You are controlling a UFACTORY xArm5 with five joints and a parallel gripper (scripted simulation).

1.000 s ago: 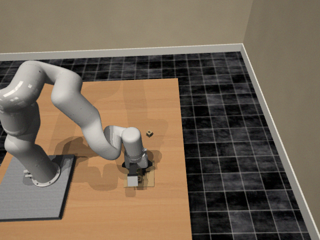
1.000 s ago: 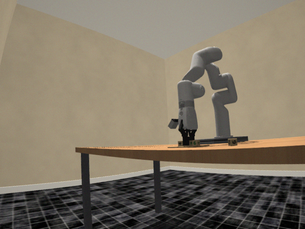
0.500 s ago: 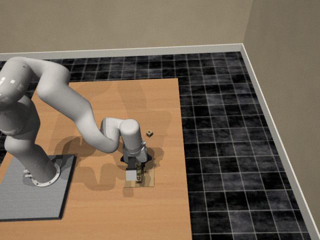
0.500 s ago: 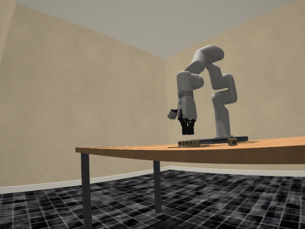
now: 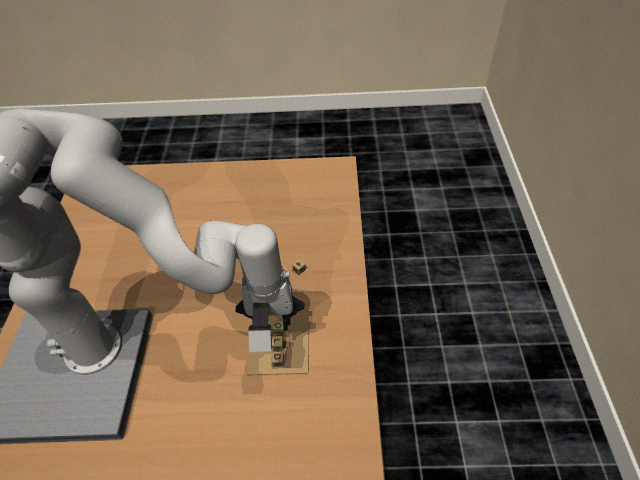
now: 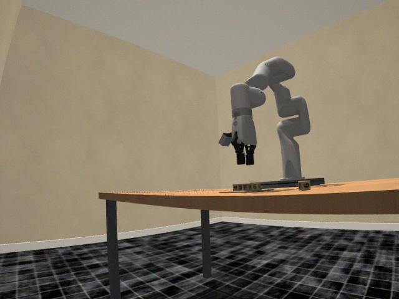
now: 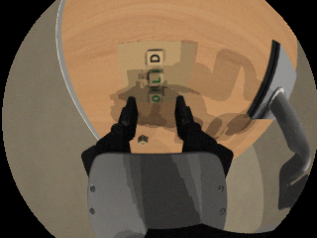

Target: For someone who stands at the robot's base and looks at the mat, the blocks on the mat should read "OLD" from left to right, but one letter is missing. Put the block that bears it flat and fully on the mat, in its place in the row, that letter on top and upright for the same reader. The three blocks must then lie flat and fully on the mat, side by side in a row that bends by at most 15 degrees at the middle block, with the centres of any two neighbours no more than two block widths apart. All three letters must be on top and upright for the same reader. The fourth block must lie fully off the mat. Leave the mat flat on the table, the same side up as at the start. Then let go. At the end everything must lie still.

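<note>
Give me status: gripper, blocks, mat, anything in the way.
Gripper open, empty, well above the mat. O block, L block, D block in a row on it, letters up. Fourth block off the mat. Nothing in the way.

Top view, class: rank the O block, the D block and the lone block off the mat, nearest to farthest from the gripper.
1. O block, row end nearest the gripper.
2. D block, far end of the row.
3. Lone block, off the mat, beyond the arm.
</note>
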